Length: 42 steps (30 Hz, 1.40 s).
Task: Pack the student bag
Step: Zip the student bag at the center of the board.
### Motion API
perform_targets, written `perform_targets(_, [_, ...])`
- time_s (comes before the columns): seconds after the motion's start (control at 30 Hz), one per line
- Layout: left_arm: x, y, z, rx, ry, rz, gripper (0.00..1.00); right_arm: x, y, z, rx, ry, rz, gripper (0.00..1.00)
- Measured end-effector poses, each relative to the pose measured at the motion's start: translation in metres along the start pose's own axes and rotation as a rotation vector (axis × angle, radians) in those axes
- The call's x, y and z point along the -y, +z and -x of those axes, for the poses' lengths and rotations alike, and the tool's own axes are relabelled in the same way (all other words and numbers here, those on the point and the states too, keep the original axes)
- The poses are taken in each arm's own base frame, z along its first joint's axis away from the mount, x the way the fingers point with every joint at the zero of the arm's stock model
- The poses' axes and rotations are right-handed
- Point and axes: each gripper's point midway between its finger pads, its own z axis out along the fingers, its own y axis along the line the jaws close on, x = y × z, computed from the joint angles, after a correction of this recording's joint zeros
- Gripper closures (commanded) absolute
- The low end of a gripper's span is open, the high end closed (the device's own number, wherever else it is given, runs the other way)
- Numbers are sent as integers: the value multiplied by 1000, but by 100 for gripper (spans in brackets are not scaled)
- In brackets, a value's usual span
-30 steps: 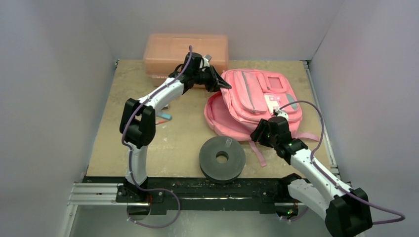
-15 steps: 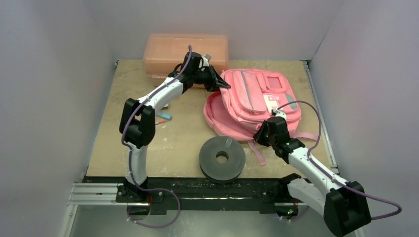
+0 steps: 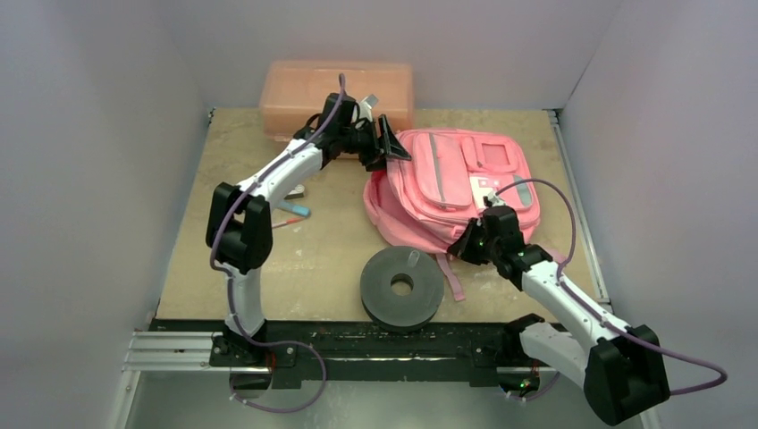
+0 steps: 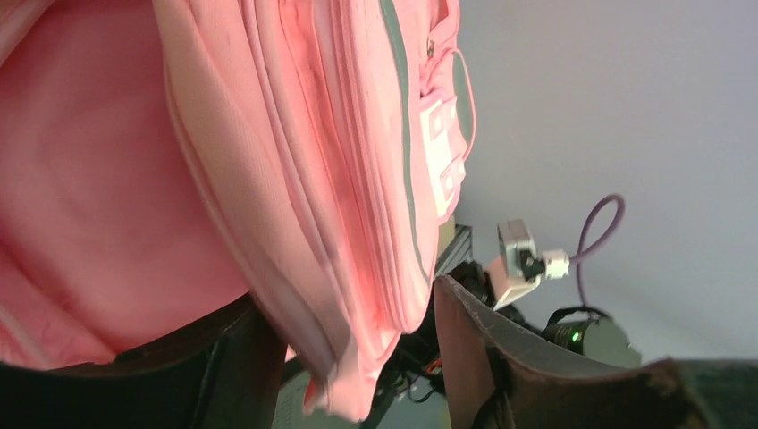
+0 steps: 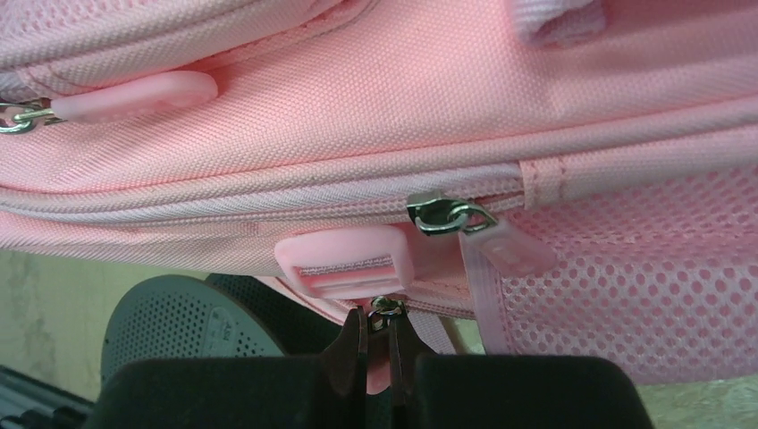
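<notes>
Toward 2 o'clock on the desk [image 3: 232, 179] lies the pink student bag [image 3: 447, 179], flat, front pockets up. At its 10 o'clock corner the left fingers [image 4: 501, 357] stand apart, with the bag's edge between them. At its 5 o'clock edge the right fingers [image 5: 349, 353] are pinched together on a small metal zipper pull [image 5: 384, 307]. A grey disc [image 3: 401, 286] sits at the desk's 6 o'clock.

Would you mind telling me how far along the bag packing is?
Done: nothing visibly packed; the black disc and salmon box sit outside the student bag. In hand: the right hand is shut on a zipper pull at its near edge, the left hand open astride its far-left edge. Left: unzipping, then loading.
</notes>
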Motion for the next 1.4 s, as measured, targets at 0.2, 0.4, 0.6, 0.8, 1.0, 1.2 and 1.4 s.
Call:
perform_targets(0.2, [5, -54, -35, 29, 176, 29, 34, -18, -3, -5, -64, 27, 70, 100])
perform_targets(0.4, [8, -99, -91, 112, 343, 30, 49, -27, -3, -5, -92, 63, 91, 100])
perform_targets(0.6, [26, -55, -170, 82, 567, -12, 49, -39, -2, -3, -138, 144, 98, 100])
perform_targets(0.8, [23, -3, -204, 90, 675, 22, 60, -50, -6, 1, -163, 231, 105, 100])
perform_targets(1.0, [15, 22, -209, 151, 714, 72, 68, -59, -9, 2, -181, 316, 120, 100])
perform_targets(1.2, [13, 27, -214, 217, 722, 89, 62, -63, -9, 6, -180, 380, 126, 100])
perform_targets(1.4, [-12, 28, -234, 231, 730, 140, 53, -71, -11, 3, -214, 405, 159, 100])
